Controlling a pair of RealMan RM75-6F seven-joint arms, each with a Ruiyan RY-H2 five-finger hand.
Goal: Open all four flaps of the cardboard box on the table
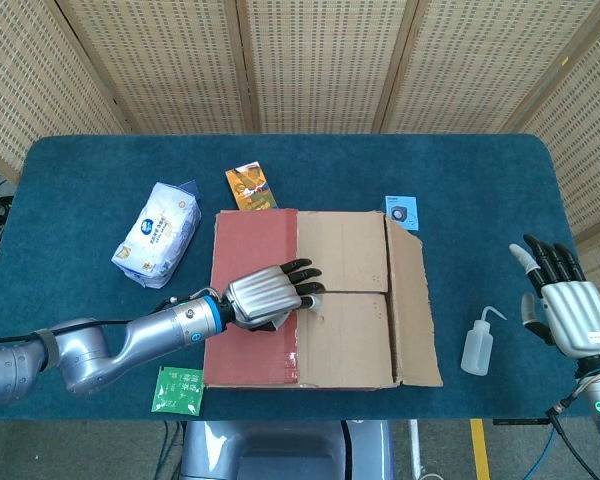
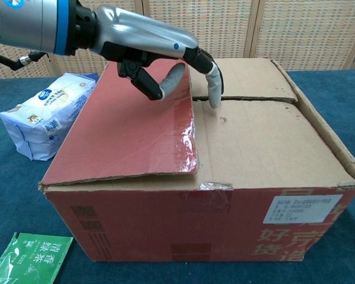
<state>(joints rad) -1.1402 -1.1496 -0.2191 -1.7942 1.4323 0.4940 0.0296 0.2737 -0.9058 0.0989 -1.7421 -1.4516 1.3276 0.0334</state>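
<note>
Perforated wood-framed panels stand behind a tabletop [image 1: 460, 170] covered in dark teal cloth, and the cardboard box [image 1: 320, 298] sits near the middle of it, toward the front edge. In the head view its red left flap [image 1: 250, 250] lies down over the top, the two plain brown inner flaps [image 1: 342, 250] meet along a seam running three to nine o'clock, and the right flap [image 1: 412, 300] is splayed slightly outward at three o'clock. The left hand [image 1: 270, 293] reaches in from eight o'clock across the red flap, grasping nothing, with its fingers apart and curved downward; in the chest view the fingertips [image 2: 214, 94] come down at the seam just beyond the red flap's free edge, though whether they touch the cardboard cannot be told. The right hand [image 1: 565, 305] hangs well apart from the box at three o'clock near the tabletop's edge, empty, its fingers straight and spread, pointing to twelve o'clock. A small squeeze bottle [image 1: 478, 344] stands between that hand and the box. At ten o'clock from the box lies a white and blue packet [image 1: 157, 233], at eleven o'clock an orange sachet [image 1: 251, 187], at one o'clock a small blue card [image 1: 401, 212], and at seven o'clock a green tea sachet [image 1: 178, 390].
</note>
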